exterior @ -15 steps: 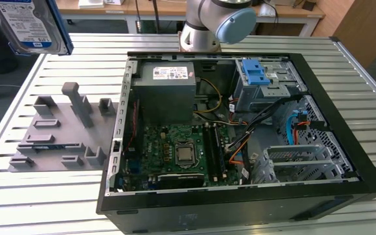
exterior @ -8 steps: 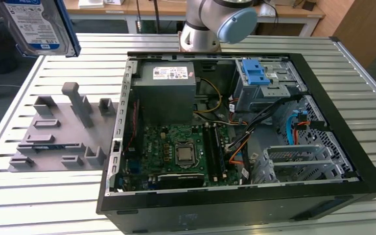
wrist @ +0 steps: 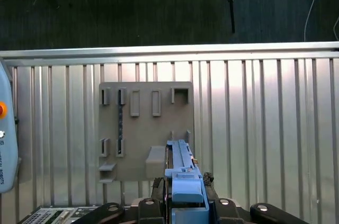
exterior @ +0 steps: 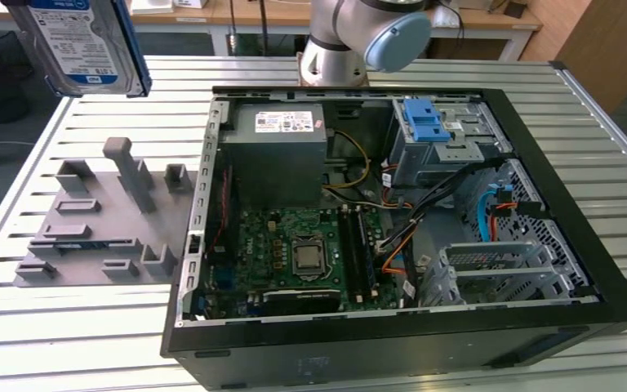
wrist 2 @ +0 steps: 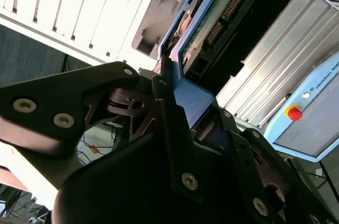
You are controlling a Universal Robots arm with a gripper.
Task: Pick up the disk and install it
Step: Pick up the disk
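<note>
The disk, a silver drive with a white-and-blue label and a blue frame, hangs high in the air at the exterior view's far left, above the slatted table. In the second wrist view my gripper is shut on the blue-framed end of the disk, whose green circuit board side faces the camera. The first wrist view shows the disk edge-on between my black fingers, over the near edge of a grey holder plate.
An open computer case lies on the metal table, with a grey power supply, a motherboard and a drive cage holding a bare blue bracket. The grey holder plate stands left of the case. My arm's base rises behind it.
</note>
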